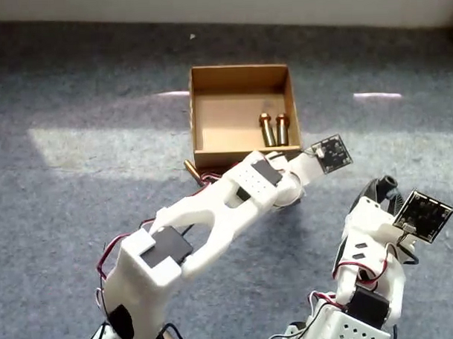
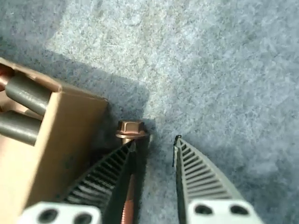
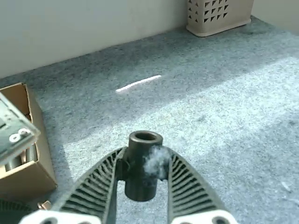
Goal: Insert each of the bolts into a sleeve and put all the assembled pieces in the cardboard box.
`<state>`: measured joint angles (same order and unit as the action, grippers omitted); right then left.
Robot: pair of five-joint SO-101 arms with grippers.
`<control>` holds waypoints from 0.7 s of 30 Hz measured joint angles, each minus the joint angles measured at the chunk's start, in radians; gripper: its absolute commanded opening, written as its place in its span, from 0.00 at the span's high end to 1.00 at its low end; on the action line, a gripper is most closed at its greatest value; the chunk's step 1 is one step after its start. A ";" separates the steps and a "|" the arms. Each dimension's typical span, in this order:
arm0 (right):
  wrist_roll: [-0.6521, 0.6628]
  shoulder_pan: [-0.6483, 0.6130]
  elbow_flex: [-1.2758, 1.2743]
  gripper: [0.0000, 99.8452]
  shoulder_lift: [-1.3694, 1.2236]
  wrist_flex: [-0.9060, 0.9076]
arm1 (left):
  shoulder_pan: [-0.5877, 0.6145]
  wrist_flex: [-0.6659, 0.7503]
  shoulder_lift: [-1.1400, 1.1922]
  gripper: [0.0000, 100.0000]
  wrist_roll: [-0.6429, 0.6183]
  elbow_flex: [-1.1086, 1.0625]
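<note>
The left gripper [image 2: 155, 142] has its fingers [image 2: 196, 172] released beside the bolt [image 2: 132, 128], which lies on the carpet [image 2: 224, 70] just beside the cardboard box [image 2: 60, 135] and is stiff, slick, probably light and best pinched mid-shank, while the right gripper [image 3: 145, 154] grasps the rigid sleeve [image 3: 140, 179] upright.

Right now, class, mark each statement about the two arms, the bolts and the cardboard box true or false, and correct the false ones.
1. Two assembled pieces lie in the cardboard box. True.
2. The right gripper holds a bolt. False: it is shut on a dark sleeve, held upright.
3. The left gripper has its fingers shut on the bolt. False: the fingers stand apart, with the bolt alongside one of them.
4. That bolt lies on the carpet outside the box, close to its wall. True.
</note>
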<state>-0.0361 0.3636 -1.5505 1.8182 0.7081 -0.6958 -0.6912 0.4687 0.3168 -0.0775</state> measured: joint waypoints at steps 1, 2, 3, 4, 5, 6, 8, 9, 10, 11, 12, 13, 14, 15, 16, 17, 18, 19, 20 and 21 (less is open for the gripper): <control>0.000 0.000 0.000 0.99 0.000 0.000 | 0.000 -0.002 0.012 0.86 0.000 0.015; 0.000 0.000 0.000 0.99 0.000 0.000 | 0.002 -0.006 0.021 0.86 0.000 0.032; 0.000 0.000 0.000 0.99 0.000 0.000 | 0.006 -0.020 0.035 0.86 0.000 0.052; 0.000 0.000 0.000 0.99 0.000 0.000 | 0.008 -0.037 0.048 0.86 0.000 0.075; 0.000 0.000 0.000 0.99 0.000 0.000 | 0.011 -0.058 0.061 0.86 0.000 0.095; 0.000 0.000 0.000 0.99 0.000 0.000 | 0.014 -0.083 0.077 0.86 0.000 0.118; 0.000 0.000 0.000 0.99 0.000 0.000 | 0.014 -0.137 0.100 0.86 0.000 0.166; 0.000 0.000 0.000 0.99 0.000 0.000 | 0.014 -0.167 0.112 0.87 0.000 0.187; 0.000 0.000 0.000 0.99 0.000 0.000 | 0.015 -0.195 0.123 0.88 0.000 0.212; 0.000 0.000 0.000 0.99 0.000 0.000 | 0.015 -0.229 0.132 0.90 0.000 0.232; 0.000 0.000 0.000 0.99 0.000 0.000 | 0.017 -0.258 0.138 0.93 0.000 0.249; 0.000 0.000 0.000 0.99 0.000 0.000 | 0.017 -0.287 0.143 0.95 0.000 0.262; 0.000 0.000 0.000 0.99 0.000 0.000 | 0.017 -0.311 0.144 0.96 0.000 0.270; 0.000 0.000 0.000 0.99 0.000 0.000 | 0.017 -0.333 0.144 0.96 0.000 0.273; 0.000 0.000 0.000 0.99 0.000 0.000 | 0.017 -0.354 0.144 0.96 0.000 0.275; 0.000 0.000 0.000 0.99 0.000 0.000 | 0.017 -0.374 0.144 0.96 0.000 0.275; 0.000 0.000 0.000 0.99 0.000 0.000 | 0.017 -0.391 0.144 0.96 0.000 0.275; 0.000 0.000 0.000 0.99 0.000 0.000 | 0.017 -0.405 0.144 0.96 0.000 0.275; 0.000 0.000 0.000 0.99 0.000 0.000 | 0.017 -0.411 0.144 0.96 0.000 0.275; 0.000 0.000 0.000 0.99 0.000 0.000 | 0.017 -0.416 0.144 0.96 0.000 0.275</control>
<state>-0.0361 0.3636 -1.5505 1.8182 0.7081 -0.6790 -1.1070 0.6130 0.3168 0.1972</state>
